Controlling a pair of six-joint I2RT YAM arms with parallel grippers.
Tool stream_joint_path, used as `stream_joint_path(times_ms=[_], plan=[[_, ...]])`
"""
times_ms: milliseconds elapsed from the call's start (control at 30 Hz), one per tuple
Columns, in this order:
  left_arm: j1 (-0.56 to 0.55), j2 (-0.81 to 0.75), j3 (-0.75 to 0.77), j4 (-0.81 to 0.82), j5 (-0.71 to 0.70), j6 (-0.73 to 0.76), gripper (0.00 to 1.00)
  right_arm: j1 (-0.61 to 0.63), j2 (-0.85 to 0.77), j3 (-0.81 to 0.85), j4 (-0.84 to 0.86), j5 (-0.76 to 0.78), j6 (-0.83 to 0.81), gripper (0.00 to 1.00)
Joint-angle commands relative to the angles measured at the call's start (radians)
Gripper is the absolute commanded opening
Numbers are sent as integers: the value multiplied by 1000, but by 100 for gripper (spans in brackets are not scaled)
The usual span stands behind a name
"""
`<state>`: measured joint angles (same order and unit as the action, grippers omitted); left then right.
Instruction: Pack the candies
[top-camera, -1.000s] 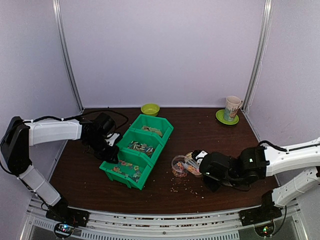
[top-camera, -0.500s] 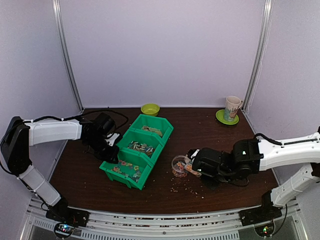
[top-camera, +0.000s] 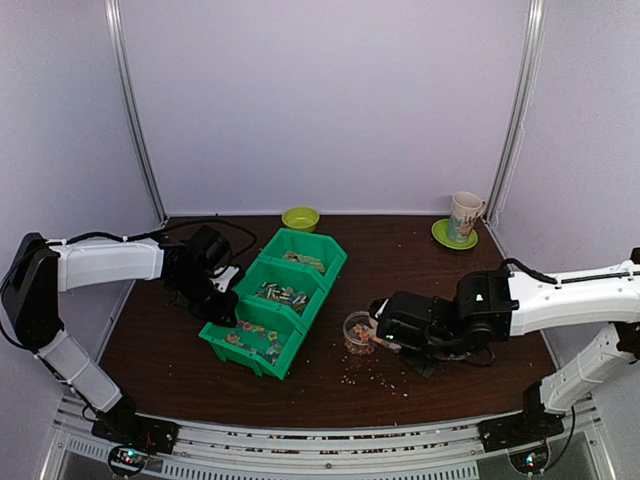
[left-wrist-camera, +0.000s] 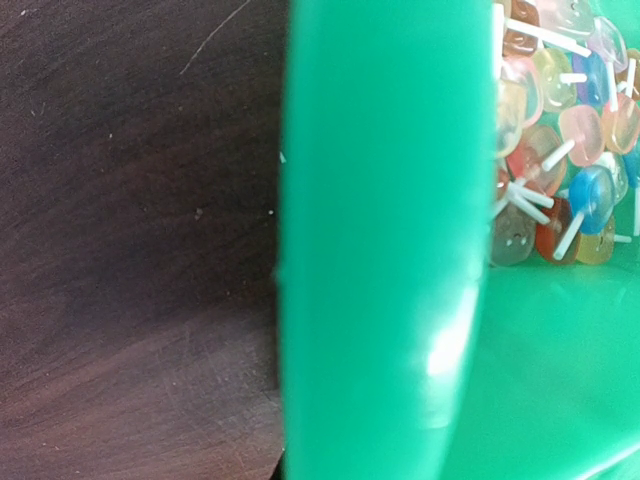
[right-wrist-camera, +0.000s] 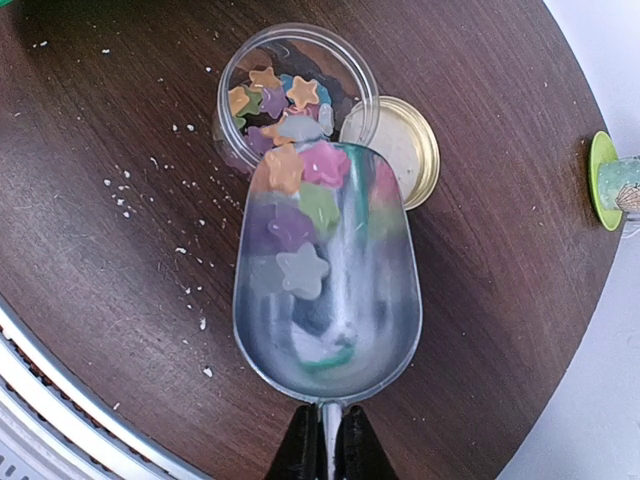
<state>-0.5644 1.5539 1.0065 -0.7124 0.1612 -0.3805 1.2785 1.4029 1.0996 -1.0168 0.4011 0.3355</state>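
My right gripper (right-wrist-camera: 327, 445) is shut on the handle of a metal scoop (right-wrist-camera: 330, 330). The scoop holds several star-shaped candies (right-wrist-camera: 300, 200) in orange, pink, green and purple. Its tip rests over the rim of a clear plastic cup (right-wrist-camera: 240, 90) that has more candies in it. In the top view the right gripper (top-camera: 388, 325) is just right of the cup (top-camera: 357, 330). My left gripper (top-camera: 218, 305) sits on the left rim of the green bins (top-camera: 300, 270). The bin wall (left-wrist-camera: 380, 250) fills the left wrist view where the jaws are. Lollipop candies (left-wrist-camera: 550, 150) lie inside.
A gold lid (right-wrist-camera: 405, 150) lies flat beside the cup. Pale crumbs (right-wrist-camera: 150, 190) are scattered on the dark table in front of it. A mug (top-camera: 465, 215) on a green saucer stands at the back right. A yellow-green bowl (top-camera: 300, 217) sits behind the bins.
My right arm has risen a little and turned, keeping the scoop at the cup. The left arm and the bins have not moved.
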Motion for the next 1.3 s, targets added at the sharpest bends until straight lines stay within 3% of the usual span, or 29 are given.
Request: stream_joint_path(times_ms=[0, 700, 967, 1267], plan=[[7, -63, 63, 134, 59, -3, 0, 4, 17, 45, -54, 38, -31, 0], [6, -64, 63, 135, 58, -3, 0, 4, 38, 139, -109, 72, -89, 0], [6, -59, 63, 134, 61, -3, 0, 32, 31, 207, -65, 50, -188, 0], [7, -51, 65, 134, 63, -3, 0, 111, 143, 357, -35, 116, -319, 0]])
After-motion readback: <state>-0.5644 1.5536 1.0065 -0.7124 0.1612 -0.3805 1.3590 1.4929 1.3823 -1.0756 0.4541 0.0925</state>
